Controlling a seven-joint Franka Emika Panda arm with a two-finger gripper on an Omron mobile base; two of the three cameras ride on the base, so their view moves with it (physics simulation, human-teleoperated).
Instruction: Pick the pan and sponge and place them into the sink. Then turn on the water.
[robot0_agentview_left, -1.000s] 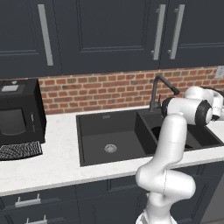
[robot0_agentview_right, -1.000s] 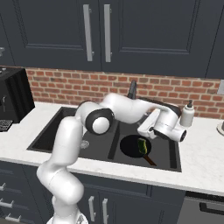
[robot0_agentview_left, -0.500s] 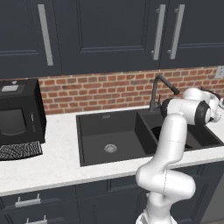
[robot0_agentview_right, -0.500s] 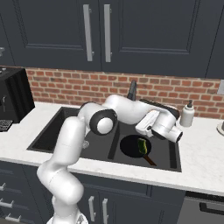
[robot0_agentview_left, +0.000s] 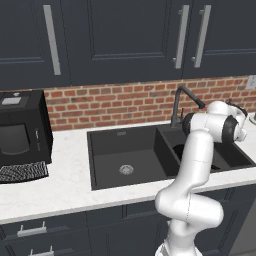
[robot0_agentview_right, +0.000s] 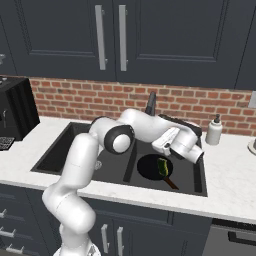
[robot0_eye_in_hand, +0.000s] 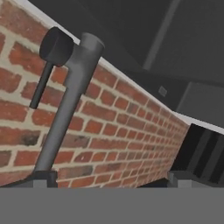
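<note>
Black coffee machine (robot0_agentview_left: 20, 132) left — white soap dispenser (robot0_agentview_right: 214, 131) right.

Black pan (robot0_agentview_right: 154, 167) holds a green-and-yellow sponge (robot0_agentview_right: 162, 166) in the matte black sink (robot0_agentview_right: 75, 137); red brick wall (robot0_agentview_right: 75, 101) behind it

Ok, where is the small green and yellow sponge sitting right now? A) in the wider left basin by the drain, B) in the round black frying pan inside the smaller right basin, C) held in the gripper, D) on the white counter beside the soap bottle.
B: the right base view shows the green and yellow sponge lying in the round black frying pan in the black sink's right basin.
</note>
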